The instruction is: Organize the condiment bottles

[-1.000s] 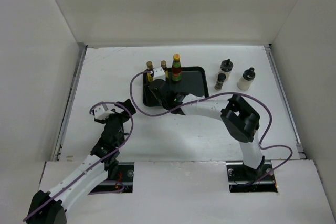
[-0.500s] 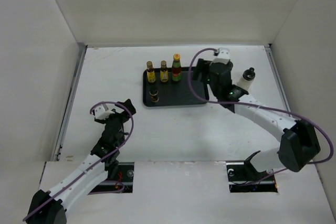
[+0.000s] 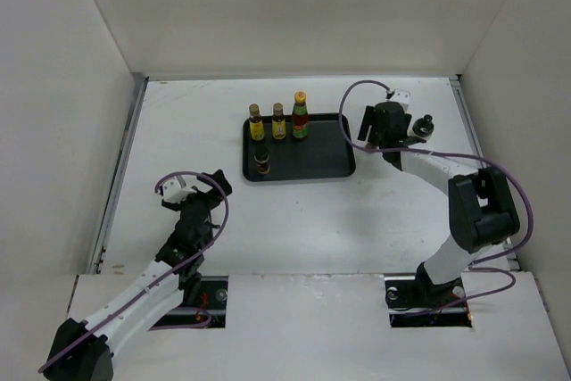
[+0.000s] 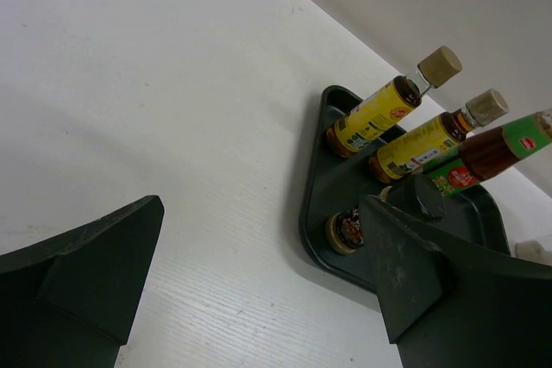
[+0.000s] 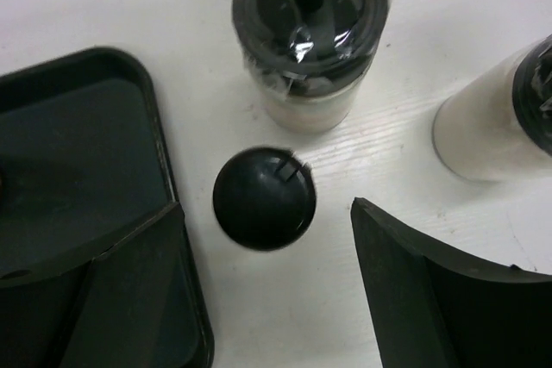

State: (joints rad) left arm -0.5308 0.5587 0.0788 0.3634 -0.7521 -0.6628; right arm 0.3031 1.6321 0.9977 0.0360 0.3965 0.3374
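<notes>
Right wrist view, short dark jar (image 5: 264, 198) upright, cap facing lens, right tool (image 5: 267, 213) spread wide above

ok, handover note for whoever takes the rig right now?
Left gripper: open, empty, over the table, away from the tray.
Right gripper: open, empty, poised above the loose dark jar, just right of the tray.
Done: two yellow-labelled bottles, red-sauce bottle and one dark jar stand in the tray.
Left: loose dark jar and two shakers, all on the table.
</notes>
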